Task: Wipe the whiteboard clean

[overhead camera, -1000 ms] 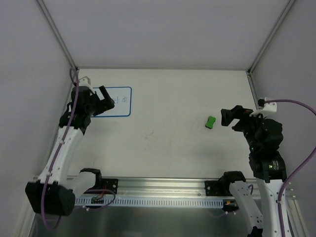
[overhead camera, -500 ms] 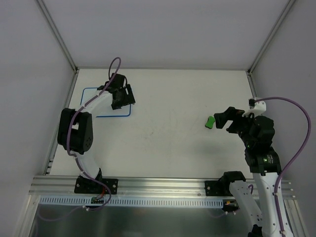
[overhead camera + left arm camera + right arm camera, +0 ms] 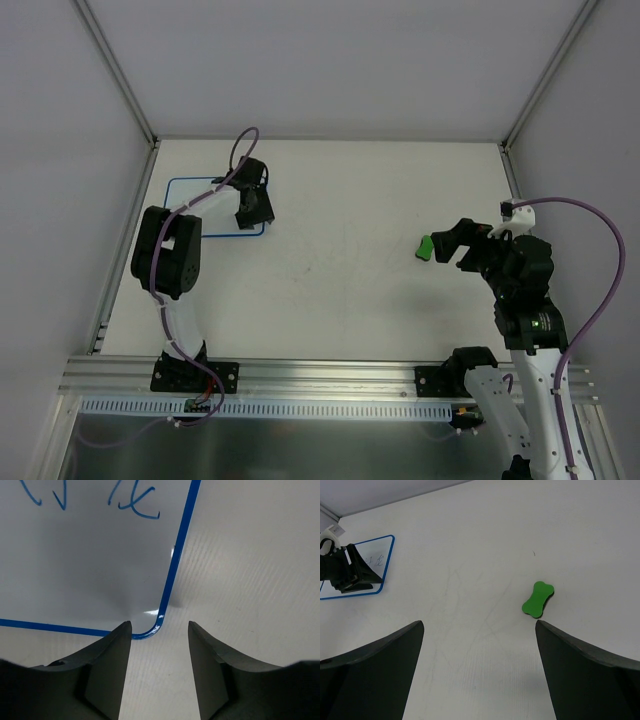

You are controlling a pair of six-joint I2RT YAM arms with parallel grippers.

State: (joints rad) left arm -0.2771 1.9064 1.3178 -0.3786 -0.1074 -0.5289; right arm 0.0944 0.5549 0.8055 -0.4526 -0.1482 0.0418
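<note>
The whiteboard (image 3: 188, 193) lies flat at the table's far left, blue-edged, and my left arm crosses over it. Blue handwritten marks show near its top edge in the left wrist view, on the whiteboard (image 3: 90, 555). My left gripper (image 3: 258, 215) hovers over the board's near right corner. Its jaws (image 3: 160, 627) stand partly open with that rounded corner just beyond the tips and nothing between them. A green bone-shaped eraser (image 3: 426, 247) rests on the table at the right. My right gripper (image 3: 448, 243) is wide open high above the table, not touching the eraser.
Grey walls with metal corner posts (image 3: 120, 75) enclose the table on three sides. A metal rail (image 3: 320, 385) carrying both arm bases runs along the near edge. My left gripper (image 3: 350, 572) shows on the whiteboard (image 3: 377, 555) in the right wrist view.
My left arm swung from the board's left side across to its near right corner, and its jaws narrowed. My right gripper shifted slightly left toward the eraser, still wide open.
</note>
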